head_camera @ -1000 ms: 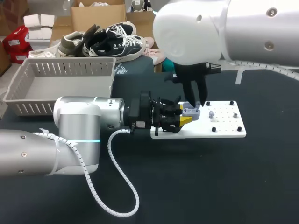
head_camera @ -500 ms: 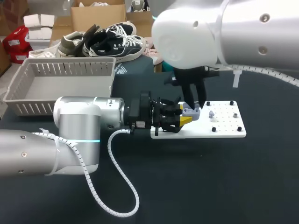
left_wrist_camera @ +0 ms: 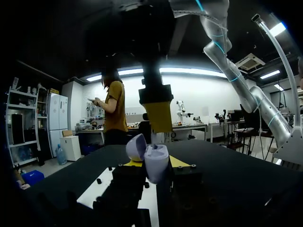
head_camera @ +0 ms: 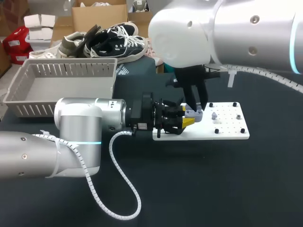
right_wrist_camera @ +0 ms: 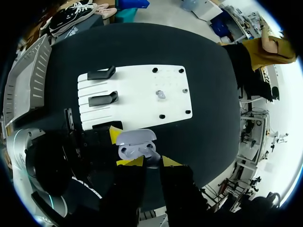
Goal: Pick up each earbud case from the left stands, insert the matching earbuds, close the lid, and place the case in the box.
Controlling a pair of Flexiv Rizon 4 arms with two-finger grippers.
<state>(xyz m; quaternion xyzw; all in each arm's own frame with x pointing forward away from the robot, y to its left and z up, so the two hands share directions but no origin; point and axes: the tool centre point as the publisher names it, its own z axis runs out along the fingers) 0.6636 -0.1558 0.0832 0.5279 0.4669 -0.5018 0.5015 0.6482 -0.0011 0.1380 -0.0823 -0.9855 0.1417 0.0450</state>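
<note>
An open lavender earbud case (head_camera: 193,113) sits between the fingers of my left gripper (head_camera: 188,119), which is shut on it just above the middle of the white plate (head_camera: 227,133). In the left wrist view the case (left_wrist_camera: 154,163) stands lid-up between the black fingers. My right gripper (head_camera: 195,108) hangs straight down over the case. In the right wrist view its yellow tips flank a small lavender earbud (right_wrist_camera: 151,160) right at the case (right_wrist_camera: 135,144). Another earbud (head_camera: 214,115) lies on the plate.
Two black stands (right_wrist_camera: 102,73) (right_wrist_camera: 103,98) sit on the plate's left part, with small black pegs around its right part. A grey slatted basket (head_camera: 28,106) stands at the back left. My left arm's white cable (head_camera: 118,175) loops over the black tabletop.
My right arm has shifted a little to the left, its gripper still over the case. The left arm and the case have not moved.
</note>
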